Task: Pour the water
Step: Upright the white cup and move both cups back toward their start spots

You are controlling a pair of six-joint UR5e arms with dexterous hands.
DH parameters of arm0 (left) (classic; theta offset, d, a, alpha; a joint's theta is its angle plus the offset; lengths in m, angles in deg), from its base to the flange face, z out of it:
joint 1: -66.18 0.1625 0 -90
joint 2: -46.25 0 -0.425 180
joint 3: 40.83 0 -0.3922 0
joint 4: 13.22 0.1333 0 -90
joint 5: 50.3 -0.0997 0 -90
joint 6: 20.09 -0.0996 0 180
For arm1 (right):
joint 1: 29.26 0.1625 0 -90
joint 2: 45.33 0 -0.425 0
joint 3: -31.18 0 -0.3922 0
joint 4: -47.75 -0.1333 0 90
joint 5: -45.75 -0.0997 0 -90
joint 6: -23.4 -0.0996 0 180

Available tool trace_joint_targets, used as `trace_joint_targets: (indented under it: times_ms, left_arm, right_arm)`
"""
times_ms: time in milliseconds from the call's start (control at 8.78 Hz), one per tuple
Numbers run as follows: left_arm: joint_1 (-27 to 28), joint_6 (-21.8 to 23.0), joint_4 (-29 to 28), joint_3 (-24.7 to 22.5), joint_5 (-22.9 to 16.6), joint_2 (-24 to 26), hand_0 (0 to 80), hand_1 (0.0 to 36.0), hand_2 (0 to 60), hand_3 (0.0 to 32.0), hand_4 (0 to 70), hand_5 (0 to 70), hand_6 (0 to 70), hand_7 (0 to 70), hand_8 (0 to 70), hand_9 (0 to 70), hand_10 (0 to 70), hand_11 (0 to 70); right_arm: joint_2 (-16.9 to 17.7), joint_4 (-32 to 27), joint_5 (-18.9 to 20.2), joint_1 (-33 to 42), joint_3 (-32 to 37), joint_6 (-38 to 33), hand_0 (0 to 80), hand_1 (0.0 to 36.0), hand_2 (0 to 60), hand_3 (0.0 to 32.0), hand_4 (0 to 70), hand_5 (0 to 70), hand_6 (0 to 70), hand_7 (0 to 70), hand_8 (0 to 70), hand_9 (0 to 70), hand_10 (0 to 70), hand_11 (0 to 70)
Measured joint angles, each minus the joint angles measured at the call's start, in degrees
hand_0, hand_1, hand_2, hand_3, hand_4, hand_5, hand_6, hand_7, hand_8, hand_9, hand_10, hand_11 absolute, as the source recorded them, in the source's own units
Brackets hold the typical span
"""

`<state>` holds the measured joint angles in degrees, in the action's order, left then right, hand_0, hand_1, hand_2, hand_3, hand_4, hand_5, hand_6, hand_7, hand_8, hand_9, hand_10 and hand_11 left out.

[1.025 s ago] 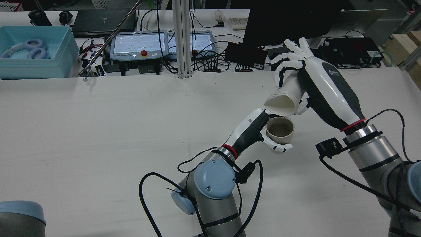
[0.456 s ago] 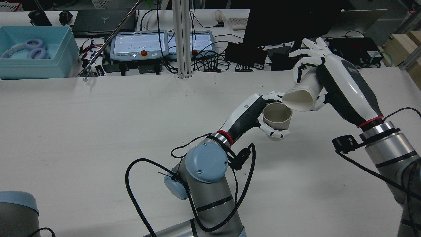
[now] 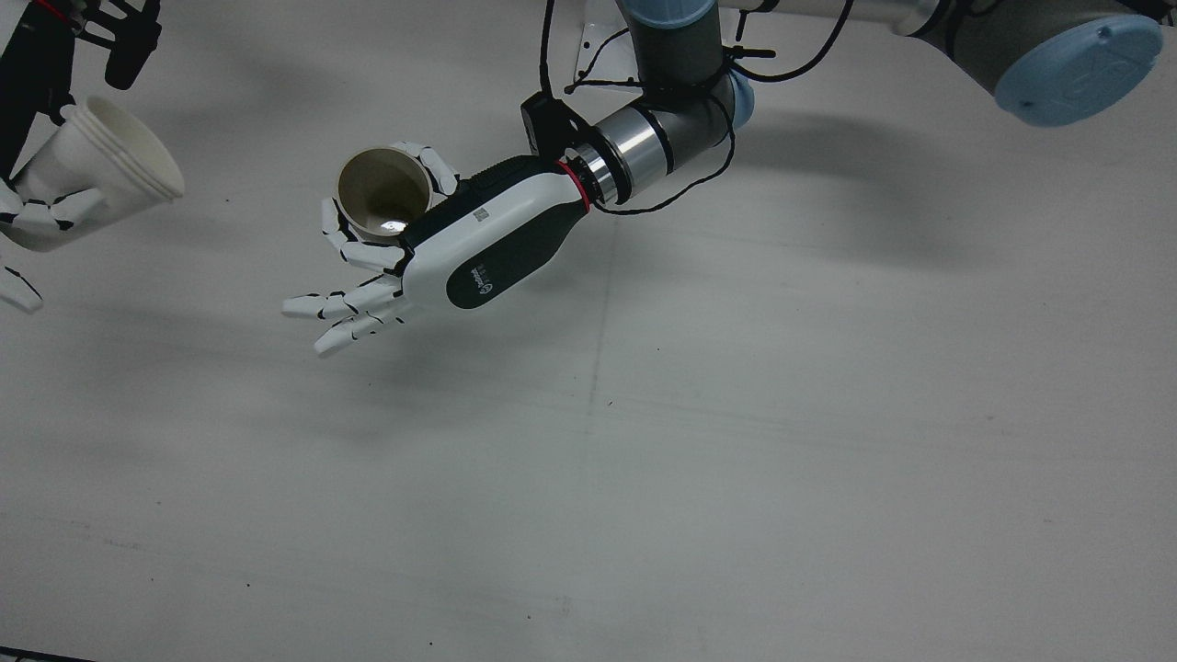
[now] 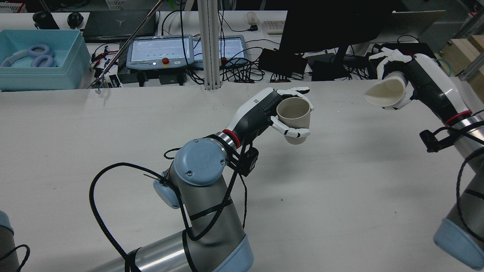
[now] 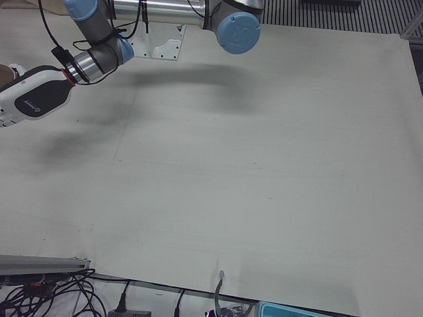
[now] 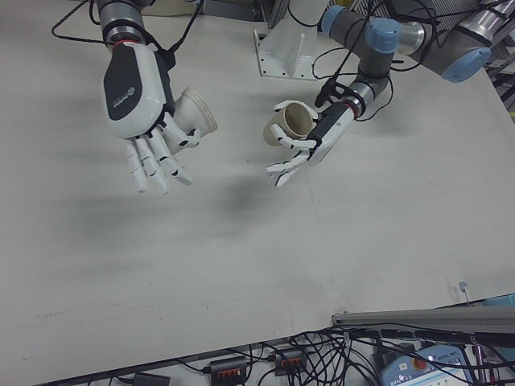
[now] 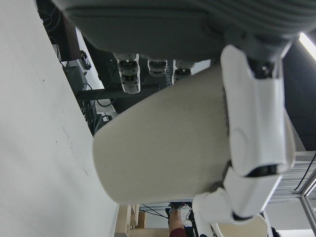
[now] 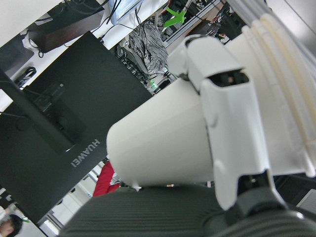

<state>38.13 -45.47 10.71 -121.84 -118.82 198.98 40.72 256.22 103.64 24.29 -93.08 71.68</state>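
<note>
Pouring looks finished, judging from how the cups are sitting apart. The left hand (image 4: 281,113) is gripping the beige, round, upright paper cup (image 4: 294,113) above the middle of the white table (image 4: 113,143), some fingers curling round its wall while others are spreading free below. In the front view, a small glint is showing at the bottom of that cup (image 3: 383,191), which may be water, though I cannot tell how much.

Off to the right in the rear view, the right hand (image 4: 401,83) is clasping the white stack of nested paper cups (image 4: 385,92), tilting it on its side with the mouth facing left, well apart from the beige cup. No stream is running between them. What seems left is righting the stack and setting both cups down.

As for writing, "HUAWEI" is reading on the back of the black monitor (image 8: 74,148) in the right hand view; a small logo on the left hand's dark back is too small to read.
</note>
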Motion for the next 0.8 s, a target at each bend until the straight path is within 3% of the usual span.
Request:
trace_joint_targets:
  times_ms: [228, 342, 456, 570, 797]
  left_arm:
    - [-2.3, 1.5, 2.2, -7.7, -1.3, -6.5, 60.5, 36.0, 60.0, 0.0, 70.0, 70.0, 12.7, 15.8, 4.7, 5.7, 10.1, 16.3]
    - [-3.8, 1.8, 2.2, -10.6, -1.8, -9.9, 60.4, 36.0, 60.0, 0.0, 70.0, 70.0, 11.8, 15.2, 4.4, 5.5, 10.4, 16.6]
    - [-5.6, 2.2, 0.9, -12.8, -2.1, -13.8, 60.7, 36.0, 60.0, 0.0, 70.0, 70.0, 11.2, 14.9, 4.2, 5.5, 10.4, 16.7]
    - [-7.0, 2.6, -2.1, -13.8, -2.2, -18.4, 61.3, 36.0, 60.0, 0.0, 70.0, 70.0, 11.0, 14.9, 4.3, 5.6, 10.5, 16.8]
    - [-8.8, 2.6, -8.6, -14.2, -2.2, -26.5, 60.3, 36.0, 60.0, 0.0, 70.0, 70.0, 9.8, 13.9, 4.0, 5.5, 10.9, 17.4]
  right_arm:
    - [0.3, -6.9, 9.6, 10.9, 8.2, -9.7, 61.0, 27.1, 43.0, 0.0, 70.0, 66.5, 26.7, 24.3, 13.8, 15.3, 4.8, 8.2]
    - [0.3, -15.1, 14.1, 14.6, 15.7, -14.3, 62.3, 27.6, 42.6, 0.0, 70.0, 67.8, 27.6, 26.4, 14.4, 16.0, 4.7, 8.1]
    - [0.4, -25.1, 17.6, 16.9, 25.2, -19.4, 62.9, 29.2, 47.0, 0.0, 70.0, 68.7, 27.2, 26.1, 14.5, 15.9, 4.6, 8.0]
    - [1.3, -33.6, 19.4, 18.0, 33.5, -23.0, 60.6, 28.6, 52.6, 0.0, 70.0, 68.4, 27.4, 25.3, 15.9, 17.8, 6.1, 10.0]
    - [3.3, -43.5, 20.5, 18.5, 44.5, -26.4, 58.2, 28.0, 57.2, 0.0, 70.0, 68.0, 27.5, 24.5, 17.6, 20.3, 7.4, 11.8]
